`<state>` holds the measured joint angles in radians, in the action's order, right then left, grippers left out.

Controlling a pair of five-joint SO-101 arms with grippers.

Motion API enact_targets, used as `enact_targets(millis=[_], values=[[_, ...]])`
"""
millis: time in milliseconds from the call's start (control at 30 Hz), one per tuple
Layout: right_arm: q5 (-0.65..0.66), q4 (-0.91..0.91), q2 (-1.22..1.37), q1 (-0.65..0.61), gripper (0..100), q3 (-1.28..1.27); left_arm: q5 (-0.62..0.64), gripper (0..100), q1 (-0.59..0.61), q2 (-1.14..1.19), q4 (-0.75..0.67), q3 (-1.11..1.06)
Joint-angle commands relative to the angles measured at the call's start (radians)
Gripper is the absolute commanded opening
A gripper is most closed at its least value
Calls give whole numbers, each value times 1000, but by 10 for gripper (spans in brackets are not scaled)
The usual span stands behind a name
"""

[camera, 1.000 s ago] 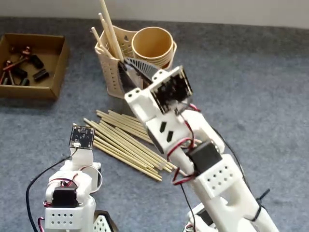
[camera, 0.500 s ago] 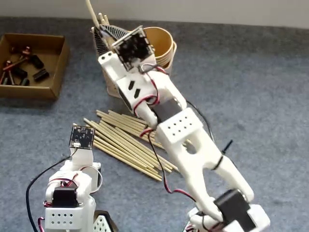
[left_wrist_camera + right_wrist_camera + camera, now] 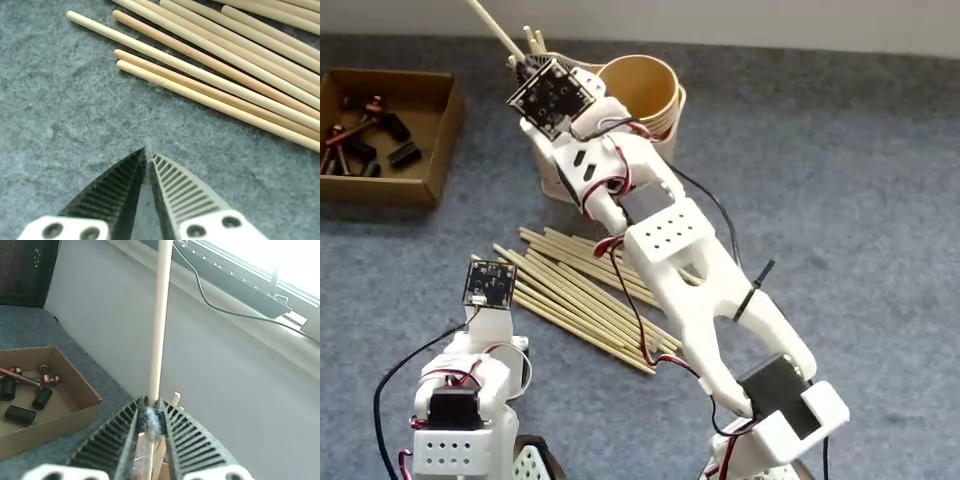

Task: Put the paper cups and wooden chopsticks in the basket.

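Now right tool (clamping chopstick) has swung over basket.

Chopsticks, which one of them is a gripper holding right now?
The chopstick pinched in the right gripper over the basket, sticking up past its fingers. Most other chopsticks lie loose on the carpet.

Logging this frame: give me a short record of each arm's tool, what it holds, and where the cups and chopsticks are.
right tool: shut on one chopstick, at the basket
left tool: shut, holding nothing, low over the carpet beside the loose chopsticks
paper cups: stacked in the basket
loose chopsticks: a spread pile on the carpet in front of the basket
other chopsticks: a few ends stick up from the basket
cardboard box: left of the basket, holding small dark parts
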<state>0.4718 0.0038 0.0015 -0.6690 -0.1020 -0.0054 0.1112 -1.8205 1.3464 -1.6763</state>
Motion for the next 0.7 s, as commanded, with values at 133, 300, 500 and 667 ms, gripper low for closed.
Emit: enact_targets(millis=[133,300,500,667], values=[[11,-5,-13,13,10,1,-3,6,-5,-4,8,-19],[11,15,-13,13,64,-48,-3,6,-5,-4,8,-19],[11,51,-15,13,92,-71,-3,6,-5,-4,8,-19],[11,90,-18,10,92,-68,-3,6,-5,-4,8,-19]])
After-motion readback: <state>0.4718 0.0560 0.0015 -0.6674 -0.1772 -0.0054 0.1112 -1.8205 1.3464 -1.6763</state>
